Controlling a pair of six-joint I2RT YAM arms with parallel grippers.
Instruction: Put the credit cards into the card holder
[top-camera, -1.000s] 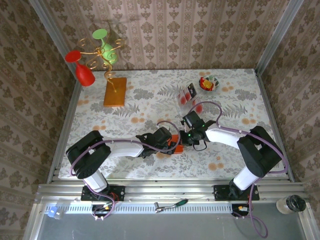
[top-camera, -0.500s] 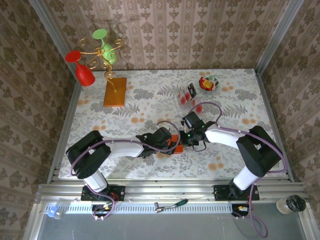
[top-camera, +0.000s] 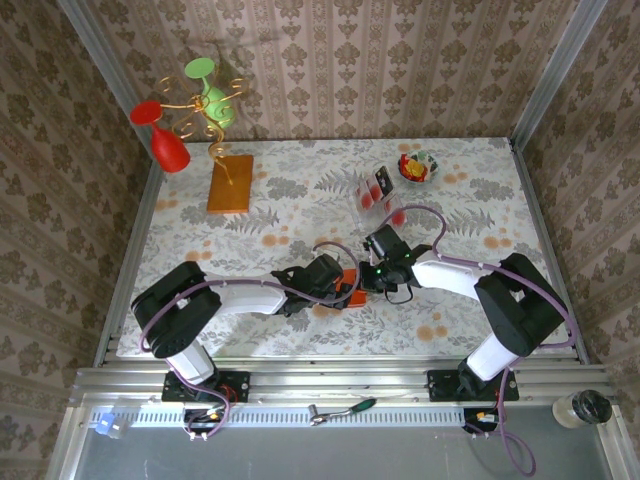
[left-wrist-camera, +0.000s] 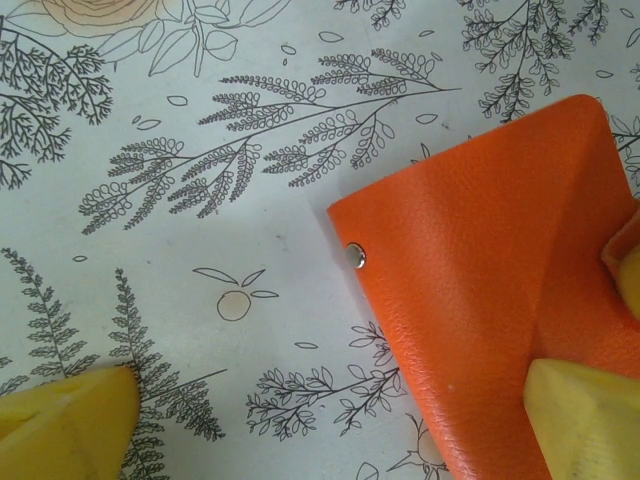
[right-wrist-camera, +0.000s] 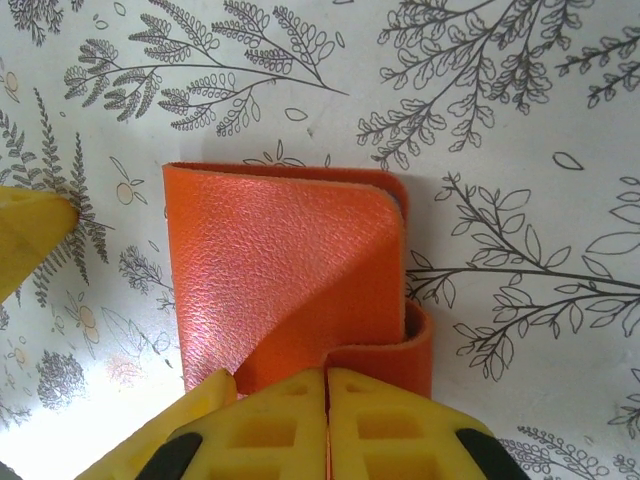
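Centrally, toward the near edge of the table, both arms are reaching inward from their bases, elbows folding outward and forearms lying low and nearly level. They are meeting at the card holder.

The left gripper is standing wide open. In the left wrist view, one of its fingers is lying on the holder's orange cover, near a small metal snap, and the other is hovering over bare patterned cloth.

The right gripper is facing it from the opposite side. In the right wrist view, its fingers are pressing together against the folded holder's edge, where a flap is curling upward. The leather is pinched between them.

The credit cards are lying well apart, toward the far right of the table.
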